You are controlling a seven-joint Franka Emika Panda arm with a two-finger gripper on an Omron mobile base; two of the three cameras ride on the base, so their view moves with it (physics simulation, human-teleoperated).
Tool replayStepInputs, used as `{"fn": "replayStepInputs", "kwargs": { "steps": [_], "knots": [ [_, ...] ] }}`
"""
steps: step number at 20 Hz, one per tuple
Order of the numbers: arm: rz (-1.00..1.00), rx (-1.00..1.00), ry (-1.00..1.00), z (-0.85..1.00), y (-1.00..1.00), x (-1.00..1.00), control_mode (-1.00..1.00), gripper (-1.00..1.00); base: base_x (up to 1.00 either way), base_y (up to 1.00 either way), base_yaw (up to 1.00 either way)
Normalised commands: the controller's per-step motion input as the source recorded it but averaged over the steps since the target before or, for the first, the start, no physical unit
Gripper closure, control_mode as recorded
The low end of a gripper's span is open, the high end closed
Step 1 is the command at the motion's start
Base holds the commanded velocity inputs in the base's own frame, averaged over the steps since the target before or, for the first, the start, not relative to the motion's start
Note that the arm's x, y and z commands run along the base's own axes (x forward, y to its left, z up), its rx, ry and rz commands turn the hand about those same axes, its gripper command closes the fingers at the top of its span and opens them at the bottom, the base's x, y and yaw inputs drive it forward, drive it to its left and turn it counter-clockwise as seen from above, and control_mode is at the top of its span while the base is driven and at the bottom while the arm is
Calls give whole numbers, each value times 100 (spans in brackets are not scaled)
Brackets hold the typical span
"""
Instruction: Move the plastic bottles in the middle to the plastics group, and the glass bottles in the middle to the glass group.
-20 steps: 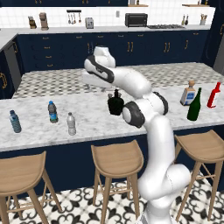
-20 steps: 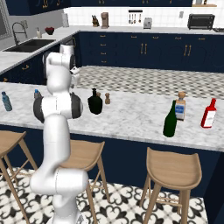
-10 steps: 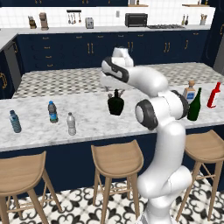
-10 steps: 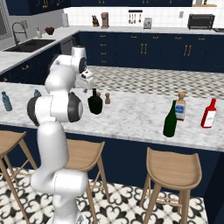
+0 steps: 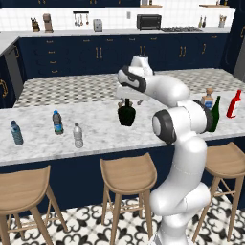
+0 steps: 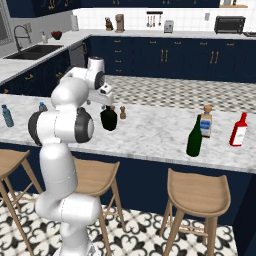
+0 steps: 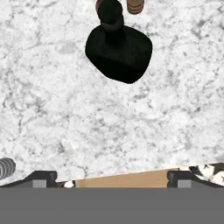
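Observation:
The squat black bottle (image 5: 126, 115) (image 6: 108, 119) stands mid-counter, and in the hand view this black bottle (image 7: 118, 48) lies in the upper half, seen from above. My gripper (image 5: 126, 101) (image 6: 107, 105) (image 7: 111, 178) hovers above the counter on its near side, open and holding nothing. The clear-greyish water bottle (image 5: 78, 135) stands left of it. Two blue-labelled water bottles (image 5: 57, 122) (image 5: 16, 132) are further left. At the right end, the dark green wine bottle (image 5: 215, 115) (image 6: 195, 136) stands by the clear labelled bottle (image 5: 207, 98) (image 6: 206, 121) and the red bottle (image 5: 234, 103) (image 6: 239, 129).
A small brown shaker (image 6: 122, 112) (image 7: 135, 5) stands just behind the black bottle. Wooden stools (image 5: 128, 173) (image 6: 199, 192) line the counter's front edge. A second marble counter (image 5: 95, 86) runs behind, with dark blue cabinets beyond it.
The arm has swung right along the counter and brought the hand near the black bottle. The jaws stayed open. No bottle has moved.

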Motion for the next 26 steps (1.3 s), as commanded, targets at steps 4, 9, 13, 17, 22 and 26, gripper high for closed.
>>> {"fn": "replayStepInputs", "kwargs": {
  "steps": [4,9,13,17,22,26],
  "knots": [
    [11,-5,-1,0,-15,0,-100,-100,0,0,0],
    [5,-5,-4,0,-4,0,-100,-100,0,0,0],
    [4,-3,-4,0,0,6,-100,-100,0,0,0],
    [1,0,-1,0,0,13,-100,-100,0,0,0],
    [0,0,-2,1,0,26,-100,-100,0,0,0],
    [0,0,-9,0,0,24,-100,-100,0,0,0]
  ]
}}
